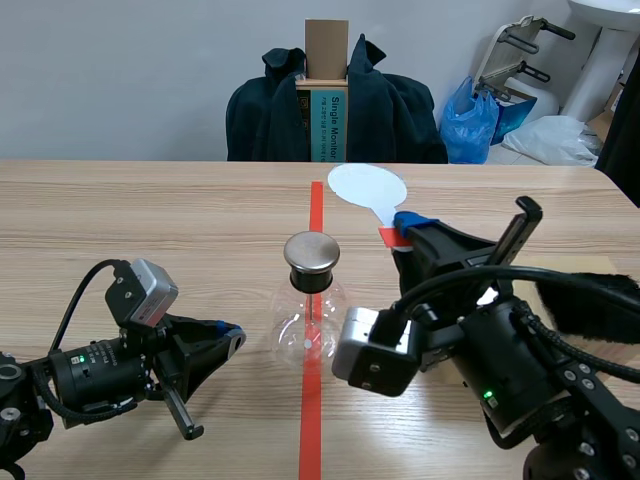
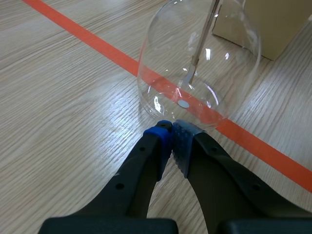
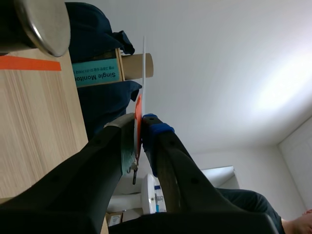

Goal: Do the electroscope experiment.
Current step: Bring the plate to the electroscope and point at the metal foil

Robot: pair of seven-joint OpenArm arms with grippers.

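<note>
The electroscope, a clear glass flask (image 1: 307,325) with a round metal cap (image 1: 312,252), stands on the red tape line at the table's middle. In the left wrist view its glass bulb (image 2: 200,68) with a thin rod (image 2: 201,44) inside sits just ahead of my left gripper (image 2: 171,134), which is shut on nothing and low over the table. My right gripper (image 1: 405,228) is raised right of the flask, shut on the red handle (image 3: 139,114) of a white round paddle (image 1: 366,187). The right wrist view shows the paddle edge-on, with the metal cap (image 3: 41,22) off to the side.
A black furry cloth (image 1: 590,305) lies on a beige sheet (image 1: 575,265) at the right of the table. Behind the table's far edge stand a chair draped with a dark jacket (image 1: 390,110), a cardboard box (image 1: 326,50) and a blue bag (image 1: 470,120).
</note>
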